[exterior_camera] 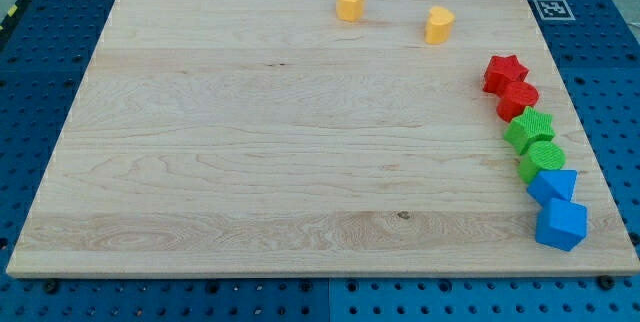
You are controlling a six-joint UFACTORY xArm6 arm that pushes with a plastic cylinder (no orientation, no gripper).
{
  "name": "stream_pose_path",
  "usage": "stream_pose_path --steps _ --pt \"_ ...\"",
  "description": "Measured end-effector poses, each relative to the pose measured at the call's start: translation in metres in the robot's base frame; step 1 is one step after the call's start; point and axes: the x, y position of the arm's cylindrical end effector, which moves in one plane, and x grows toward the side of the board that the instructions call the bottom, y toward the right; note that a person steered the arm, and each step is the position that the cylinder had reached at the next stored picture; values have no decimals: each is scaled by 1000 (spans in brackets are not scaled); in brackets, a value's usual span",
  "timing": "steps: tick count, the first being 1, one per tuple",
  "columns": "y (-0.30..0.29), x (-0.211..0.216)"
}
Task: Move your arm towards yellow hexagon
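My tip at the view's top right corner (yellow hexagon (pixel 350 3) unobstructed)

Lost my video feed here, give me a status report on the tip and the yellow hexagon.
My tip at the view's top right corner. Yellow hexagon at the view's top, beside the other yellow block. Nothing touching it; red star far off on the view's right.

red star (pixel 504 71), red, two green and two blue blocks line right edge; fiducial tag (pixel 550 8) far right corner.
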Motion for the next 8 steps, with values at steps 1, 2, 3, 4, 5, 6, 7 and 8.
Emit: stream_pose_path --steps 1,2,3,4,5,6,7,8 --pt "0 0" --pt "0 16" --pt "-13 43" --pt "-50 46" --pt "-105 42" --pt "-116 41" --pt "-116 41" --pt "-144 41"
